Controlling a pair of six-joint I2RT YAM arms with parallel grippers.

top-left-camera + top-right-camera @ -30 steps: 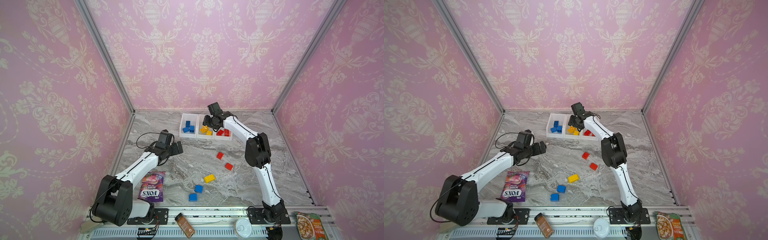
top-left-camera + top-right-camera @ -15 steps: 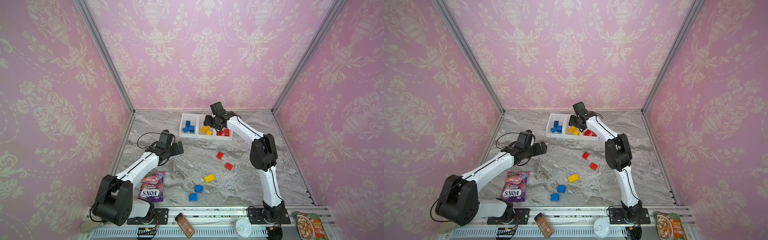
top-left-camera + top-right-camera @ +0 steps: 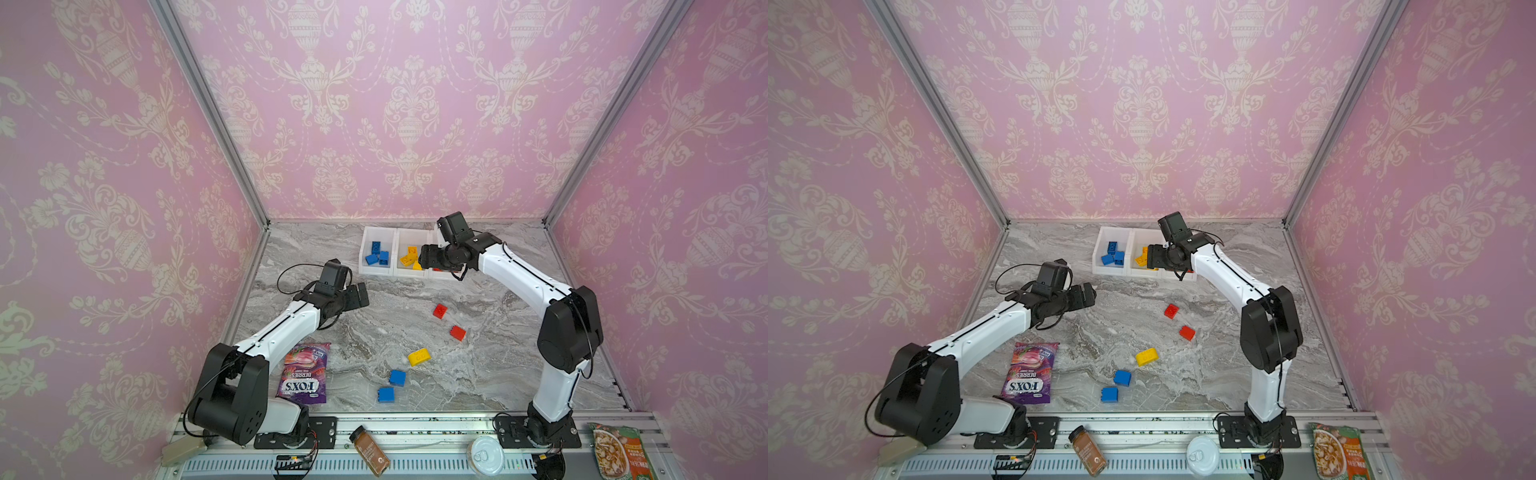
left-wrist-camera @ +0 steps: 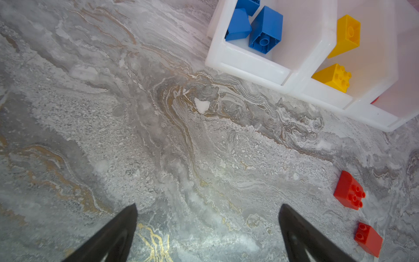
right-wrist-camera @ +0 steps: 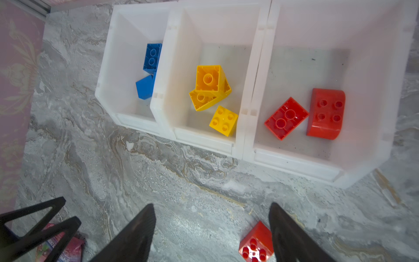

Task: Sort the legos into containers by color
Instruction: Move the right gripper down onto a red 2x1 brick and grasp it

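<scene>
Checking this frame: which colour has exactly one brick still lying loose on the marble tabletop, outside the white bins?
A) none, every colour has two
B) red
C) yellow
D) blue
C: in both top views a single yellow brick lies on the tabletop, while two red bricks and two blue bricks are also loose there.

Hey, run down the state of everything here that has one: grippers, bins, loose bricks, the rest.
Left gripper: jaws open, empty.
Right gripper: jaws open, empty.
Blue-brick bin: blue only.
Yellow-brick bin: three, all yellow.
Red-brick bin: two, all red.
Loose bricks: five, outside the bins.
Spice jar: capped, on its side.
</scene>
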